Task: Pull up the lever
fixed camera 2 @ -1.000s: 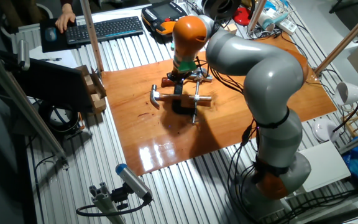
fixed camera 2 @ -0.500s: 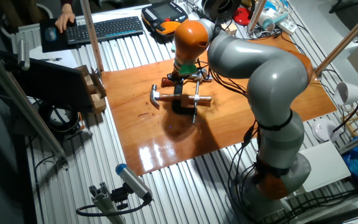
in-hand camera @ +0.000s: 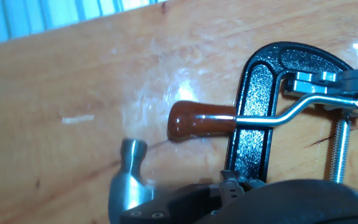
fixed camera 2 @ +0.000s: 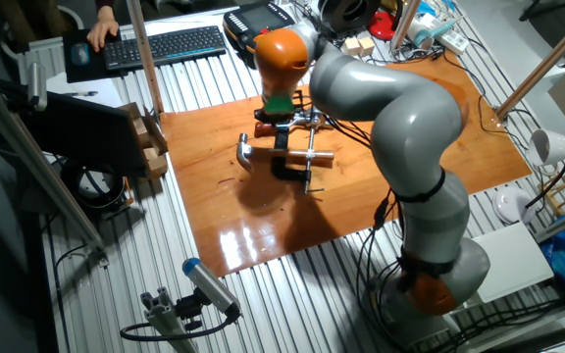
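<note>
Fingers (fixed camera 2: 281, 120) above clamp (in-hand camera: 260, 118) and hammer (fixed camera 2: 246, 151) mid-board, their spread hidden; lever (fixed camera 2: 309, 155) uncovered

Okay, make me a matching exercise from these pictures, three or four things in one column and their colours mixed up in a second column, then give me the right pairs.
Things:
1. clamp frame
2. hammer head
3. keyboard
4. board under the clamp

Colours:
A. orange-brown wood
B. glossy black, C-shaped
C. shiny steel
D. dark keys, at the table's far edge

Pairs: 1-B, 2-C, 3-D, 4-A
</note>
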Controlling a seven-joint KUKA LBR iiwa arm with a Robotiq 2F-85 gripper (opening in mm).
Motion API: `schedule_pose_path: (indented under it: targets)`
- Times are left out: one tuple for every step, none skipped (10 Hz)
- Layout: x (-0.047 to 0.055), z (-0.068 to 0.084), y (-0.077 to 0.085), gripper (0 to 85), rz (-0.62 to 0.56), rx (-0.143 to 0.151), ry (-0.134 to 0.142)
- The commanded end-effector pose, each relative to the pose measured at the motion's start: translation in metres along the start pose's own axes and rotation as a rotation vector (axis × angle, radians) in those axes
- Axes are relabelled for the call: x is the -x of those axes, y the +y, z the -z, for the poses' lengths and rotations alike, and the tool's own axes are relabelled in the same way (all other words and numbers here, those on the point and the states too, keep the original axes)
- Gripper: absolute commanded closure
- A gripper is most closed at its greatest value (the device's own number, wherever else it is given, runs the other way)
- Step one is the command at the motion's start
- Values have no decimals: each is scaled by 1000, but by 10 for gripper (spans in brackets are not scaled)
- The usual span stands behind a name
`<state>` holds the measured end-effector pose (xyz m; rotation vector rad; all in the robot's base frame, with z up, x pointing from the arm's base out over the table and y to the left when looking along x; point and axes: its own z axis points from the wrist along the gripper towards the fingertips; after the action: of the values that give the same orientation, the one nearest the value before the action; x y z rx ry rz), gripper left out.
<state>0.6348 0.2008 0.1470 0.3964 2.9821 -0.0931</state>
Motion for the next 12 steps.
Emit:
schedule_pose_path:
  targets:
    - [2, -4, 0, 850, -40, 8, 9]
    - [3, -7, 1, 850, -125, 38, 30]
    - [4, -10, 2, 850, -213, 38, 39]
    - [5, -12, 1, 850, -297, 38, 43]
    - [5, -15, -2, 850, -357, 36, 51]
    - [4, -19, -7, 850, -408, 34, 58]
    - [5, -23, -8, 850, -441, 34, 47]
    - [6, -28, -9, 850, -473, 28, 41]
    - [6, -34, -13, 850, -478, 41, 46]
    - [8, -39, -16, 680, -512, 84, 58]
    - [8, -41, -17, 680, -541, 98, 64]
    - [10, -40, -18, 850, -567, 100, 93]
